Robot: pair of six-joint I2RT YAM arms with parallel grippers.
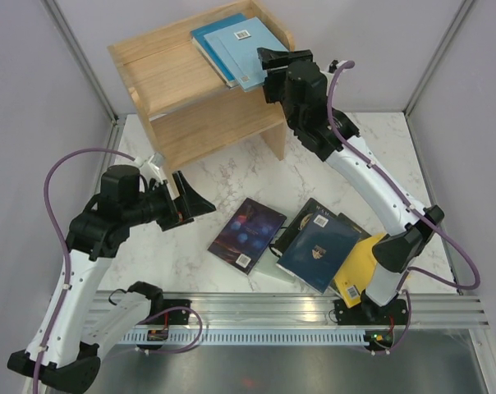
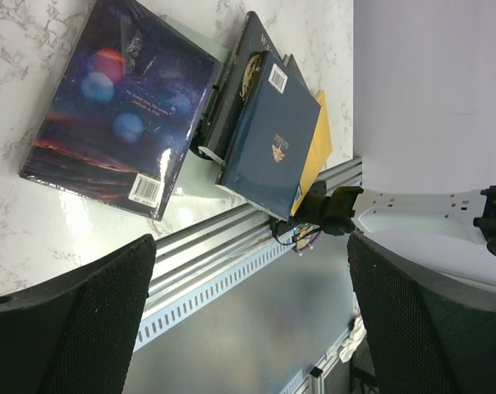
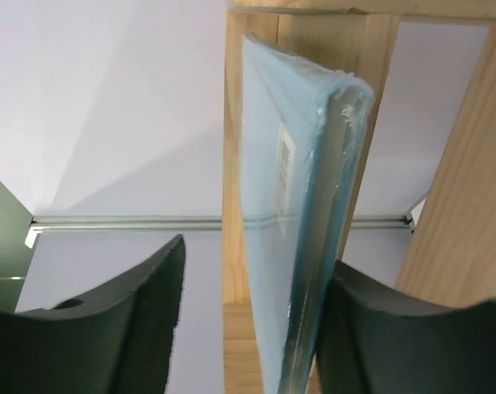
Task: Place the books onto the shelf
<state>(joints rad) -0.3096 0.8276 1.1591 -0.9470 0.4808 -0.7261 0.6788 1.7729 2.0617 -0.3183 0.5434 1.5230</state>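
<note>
marble tabletop (image 1: 231,174); slotted metal rail (image 1: 264,309) at near edge

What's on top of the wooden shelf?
A pale blue book with a barcode lies over a teal book, hiding most of it. The right tool covers one corner of the stack.

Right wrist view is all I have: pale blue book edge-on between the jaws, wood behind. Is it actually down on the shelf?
Observer: Yes. The pale blue book lies flat on the shelf's top tier, over a teal book.
Operator: What's not shelved yet?
Observer: At least four on the table: dark purple book, navy book, black book with gold design and yellow book, the last three overlapping.
Operator: Left arm?
Observer: The left gripper hangs above the table between shelf and dark purple book, jaws wide open, holding nothing.
</note>
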